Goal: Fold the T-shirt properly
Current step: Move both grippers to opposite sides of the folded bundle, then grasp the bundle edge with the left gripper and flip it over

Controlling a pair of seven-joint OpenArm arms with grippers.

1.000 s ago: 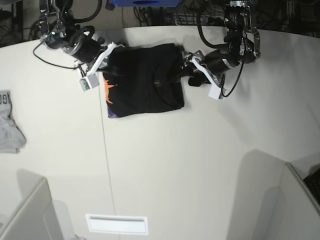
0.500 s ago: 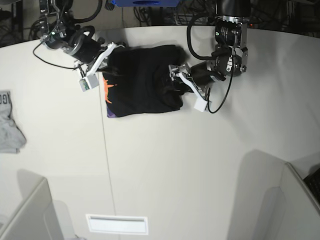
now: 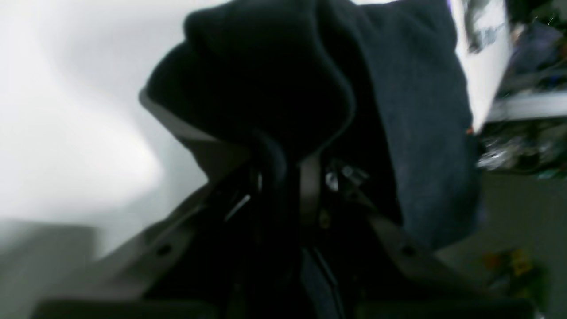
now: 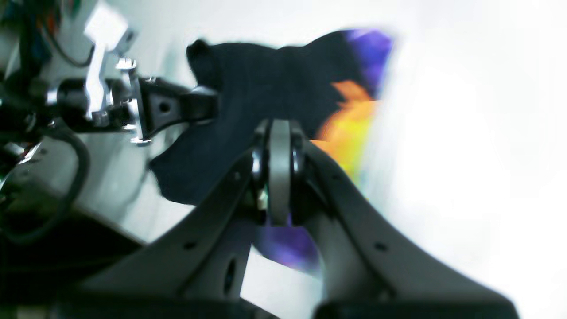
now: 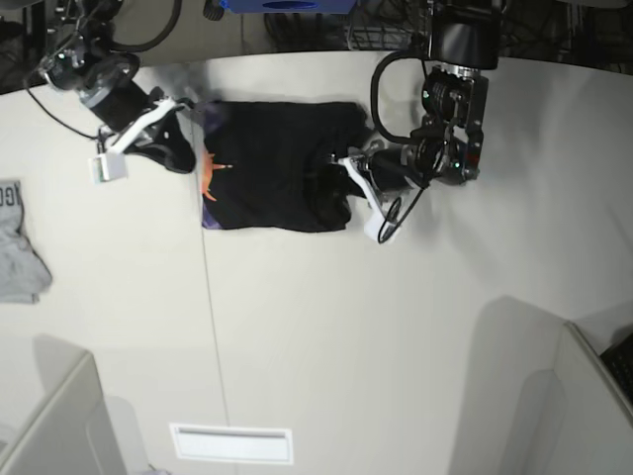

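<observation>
The black T-shirt [image 5: 277, 168] lies partly folded at the far middle of the table, its orange and purple print [image 5: 209, 170] showing at the left edge. My right gripper [image 5: 183, 150] is shut in the air beside that left edge. In the right wrist view its fingertips [image 4: 280, 173] meet in the air above the cloth [image 4: 266, 84], with purple print below them. My left gripper [image 5: 346, 176] is clamped on the shirt's right edge. In the blurred left wrist view, black cloth [image 3: 412, 110] bunches over the closed fingers [image 3: 305, 177].
A small grey garment [image 5: 20, 247] lies at the table's left edge. A white slot plate [image 5: 232, 443] sits near the front edge, with grey panels at both front corners. A seam [image 5: 210, 317] runs down the tabletop. Cables and a blue box lie beyond the far edge.
My left gripper has moved in over the shirt's right edge and closed on it. My right gripper has moved left, clear of the shirt's left edge.
</observation>
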